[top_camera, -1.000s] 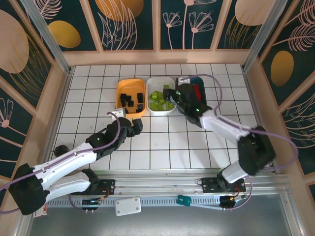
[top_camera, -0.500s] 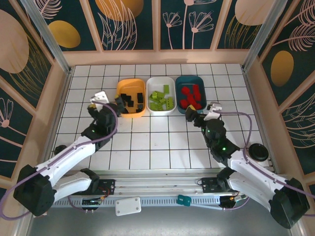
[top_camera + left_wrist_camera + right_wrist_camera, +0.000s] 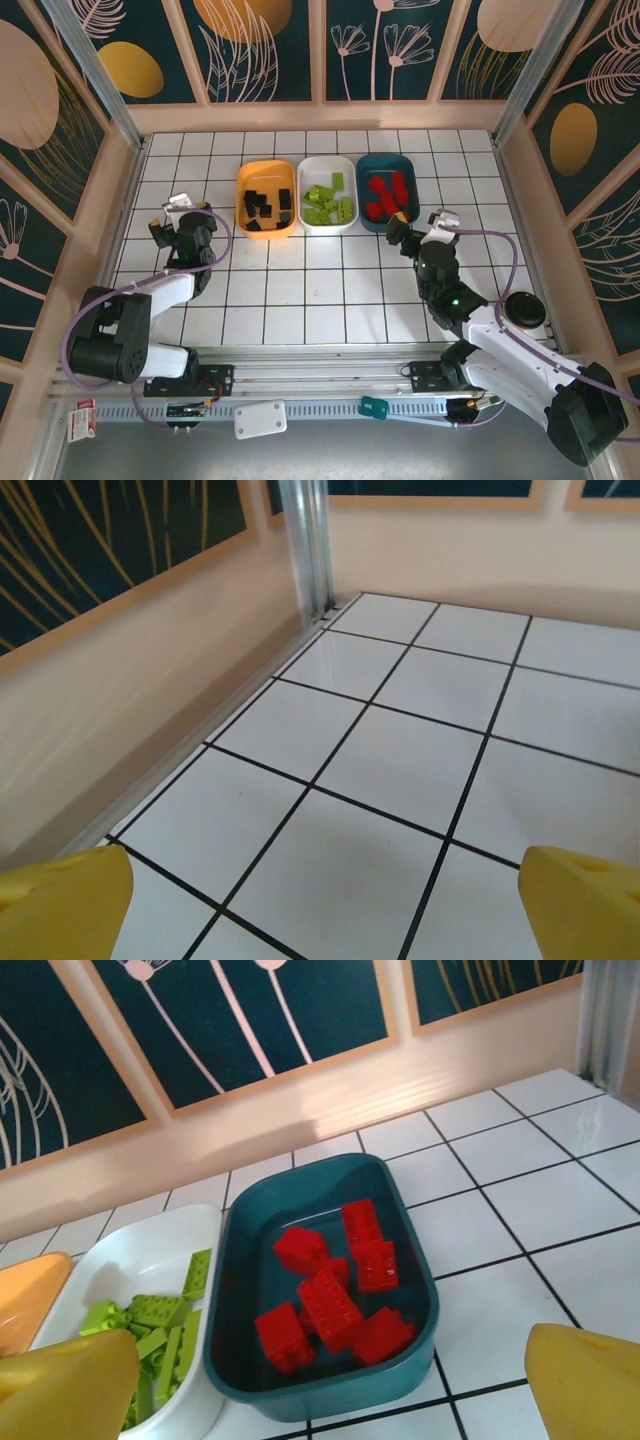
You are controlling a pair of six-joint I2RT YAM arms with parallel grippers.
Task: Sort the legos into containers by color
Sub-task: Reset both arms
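Note:
Three containers stand in a row at the back: an orange tray [image 3: 244,180] holding black legos [image 3: 268,205], a white tray [image 3: 330,165] holding lime green legos [image 3: 330,203], and a dark teal tray [image 3: 368,165] holding red legos [image 3: 388,195]. My right gripper [image 3: 420,222] is open and empty, just in front of the teal tray's right end. In the right wrist view the red legos [image 3: 335,1300] lie in the teal tray [image 3: 300,1170] ahead of my right gripper [image 3: 325,1390]. My left gripper [image 3: 170,213] is open and empty over bare tiles left of the orange tray.
The left wrist view has my left gripper [image 3: 320,910] facing white tiles [image 3: 400,770], the left wall [image 3: 150,680] and a metal corner post [image 3: 305,540]. Wooden walls ring the tiled table [image 3: 330,280]. The white tray [image 3: 140,1250] and orange tray [image 3: 25,1295] appear left of the teal one.
My right arm has drawn back from over the teal tray toward the near right, and its gripper has opened. My left arm has swung left, away from the orange tray.

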